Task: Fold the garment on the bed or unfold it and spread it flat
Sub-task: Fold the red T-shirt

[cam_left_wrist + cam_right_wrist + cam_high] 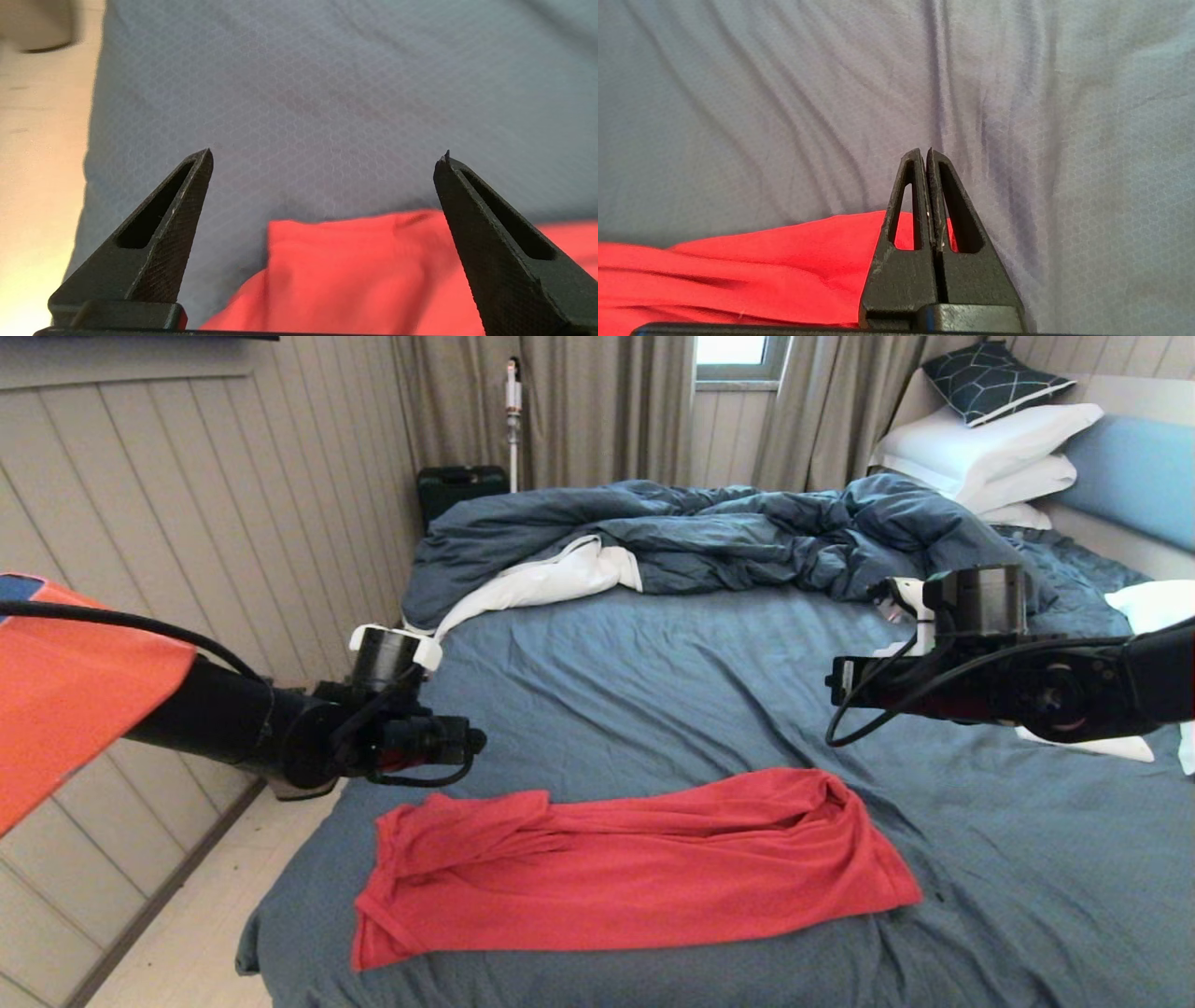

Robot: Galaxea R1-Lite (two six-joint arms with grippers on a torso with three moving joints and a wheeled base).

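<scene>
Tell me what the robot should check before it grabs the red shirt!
1. Garment is on the bed within view: ok.
2. Left gripper open and empty: ok.
3. Right gripper open, ready to grab: not ok, it is shut.
4. Both grippers are above the sheet, not touching the shirt: ok.
5. Shirt lying flat: not ok, it is bunched.
6. Duvet clear of the shirt: ok.

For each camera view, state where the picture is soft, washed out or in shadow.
Head view: window blown white, red T-shirt sharp. Left wrist view: floor glares pale, T-shirt edge soft between the open left claw. Right wrist view: shut right claw crisp, dark shadows in bed sheet creases.
</scene>
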